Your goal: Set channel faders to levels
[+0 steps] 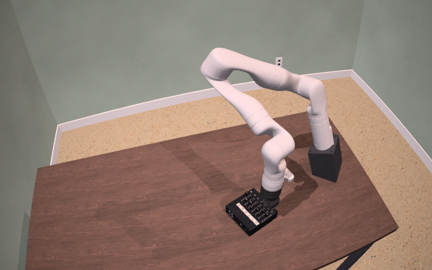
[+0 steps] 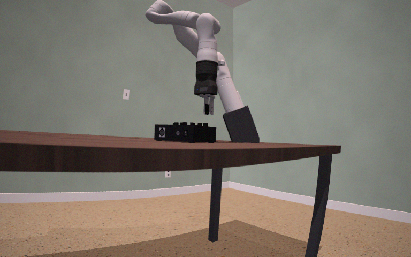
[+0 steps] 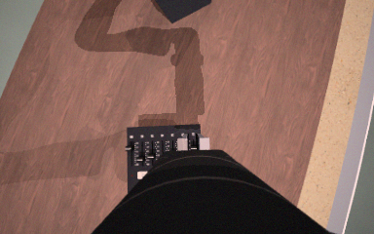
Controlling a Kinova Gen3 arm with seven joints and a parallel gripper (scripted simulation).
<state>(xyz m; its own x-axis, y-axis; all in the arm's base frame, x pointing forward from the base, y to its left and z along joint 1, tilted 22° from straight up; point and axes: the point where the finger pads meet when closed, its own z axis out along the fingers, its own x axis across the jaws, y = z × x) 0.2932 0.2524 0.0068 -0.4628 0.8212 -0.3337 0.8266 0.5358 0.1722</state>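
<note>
Lighting desk (image 1: 250, 211): black, pale tape strip. Counter (image 1: 127, 197): dark reddish-brown wood grain. Arm (image 1: 255, 114): off-white; black base block (image 1: 325, 161) behind desk. Walls grey-green.

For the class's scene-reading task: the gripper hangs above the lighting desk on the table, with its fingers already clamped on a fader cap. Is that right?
Not quite. In the exterior view the gripper hangs above the lighting desk on the table, but its nearly closed fingers hold nothing, with a gap down to the fader caps.
</note>
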